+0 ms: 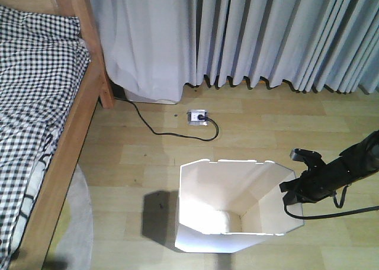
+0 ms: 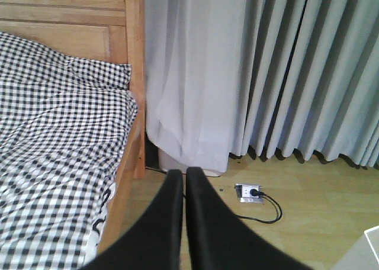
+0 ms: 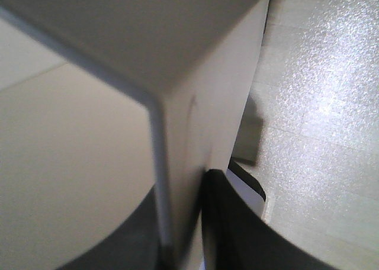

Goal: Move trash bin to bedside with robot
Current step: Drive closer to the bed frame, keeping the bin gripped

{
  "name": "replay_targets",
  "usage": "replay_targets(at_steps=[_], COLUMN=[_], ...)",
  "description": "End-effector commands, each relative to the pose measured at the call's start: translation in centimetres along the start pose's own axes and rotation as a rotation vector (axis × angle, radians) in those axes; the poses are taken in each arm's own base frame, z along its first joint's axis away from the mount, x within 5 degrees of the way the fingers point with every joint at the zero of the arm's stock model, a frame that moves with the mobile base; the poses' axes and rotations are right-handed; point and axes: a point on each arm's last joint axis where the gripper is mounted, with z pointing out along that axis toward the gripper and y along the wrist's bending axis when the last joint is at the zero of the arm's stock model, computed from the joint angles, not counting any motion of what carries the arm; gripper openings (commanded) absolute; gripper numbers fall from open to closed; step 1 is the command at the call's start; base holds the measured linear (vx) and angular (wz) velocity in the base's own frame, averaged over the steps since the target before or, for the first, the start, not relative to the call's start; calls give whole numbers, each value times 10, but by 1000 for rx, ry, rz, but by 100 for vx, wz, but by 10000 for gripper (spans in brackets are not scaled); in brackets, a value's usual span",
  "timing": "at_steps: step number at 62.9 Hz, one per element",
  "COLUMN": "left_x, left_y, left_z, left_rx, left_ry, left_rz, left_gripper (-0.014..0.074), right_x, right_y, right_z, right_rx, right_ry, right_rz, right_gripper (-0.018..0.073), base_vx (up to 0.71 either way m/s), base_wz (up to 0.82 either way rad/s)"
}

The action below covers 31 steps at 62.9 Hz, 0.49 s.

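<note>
Nearest us, the trash bin [image 1: 237, 205] stands upright on the floor with our right gripper [image 1: 294, 193] pinched over its right wall, one finger inside and one outside, our left gripper [image 2: 185, 174] has fingers pressed together holding nothing, the bedside [image 1: 65, 163] lies left of the bin, and a floor socket [image 1: 197, 116] and curtains [image 1: 266, 33] lie beyond it.

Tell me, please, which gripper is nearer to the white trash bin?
Right. The right gripper straddles the rim wall of the white trash bin, one finger on each side. The left gripper is shut and held off the bin, facing the bed and curtains.
</note>
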Motion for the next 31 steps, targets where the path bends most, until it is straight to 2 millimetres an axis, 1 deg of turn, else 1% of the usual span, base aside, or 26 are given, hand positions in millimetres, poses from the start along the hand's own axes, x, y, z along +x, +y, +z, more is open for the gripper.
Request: replay_targets(at_steps=[1,31], left_x=[-1,-1], left_y=[0,0], left_z=[1,1], left_rx=[4,4], left_ry=[-64,-64], left_rz=[-10,-10], left_gripper=[-6,-6], right_x=[-17,-17], right_y=[21,21], right_z=[-27,-27], right_rx=[-147,-147], right_ry=[-51,-51], right_rz=[-18,-18], right_gripper=[-4,-4], base_vx=[14,14], base_wz=[-7,-7])
